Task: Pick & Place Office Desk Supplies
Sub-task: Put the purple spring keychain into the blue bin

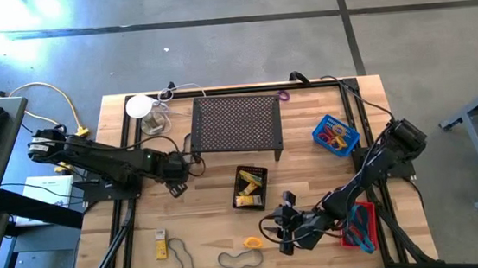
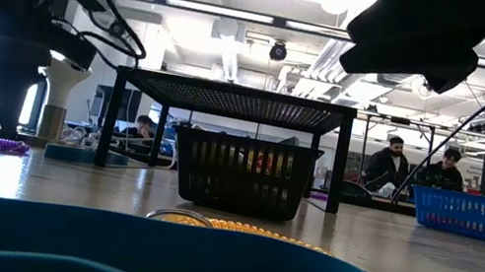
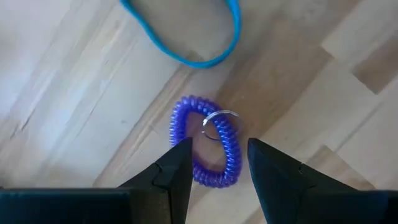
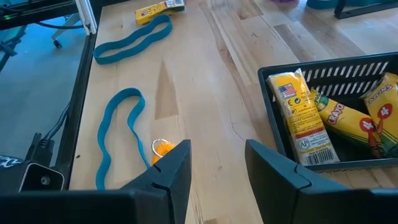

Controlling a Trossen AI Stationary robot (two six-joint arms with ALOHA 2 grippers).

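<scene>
Yellow crayon packets (image 4: 339, 118), "Crayola" partly legible, lie lengthwise in the black basket (image 4: 373, 68). Right tool (image 4: 217, 171) stands parted and empty above the bench (image 4: 205, 74). Left tool (image 3: 217, 171), likewise parted, holds nothing over a purple coil ring (image 3: 208, 140).

Black stand (image 1: 236, 122), black basket (image 1: 235, 195), blue basket (image 1: 320, 128)

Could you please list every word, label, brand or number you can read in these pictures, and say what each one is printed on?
"Crayola", partly readable: on a yellow packet lying in the black mesh basket.
Round seals and small print on the upright yellow packet in the same basket: too small to read.
Print on the yellow packet lying on the table: blurred, unreadable.
No other readable text.
</scene>
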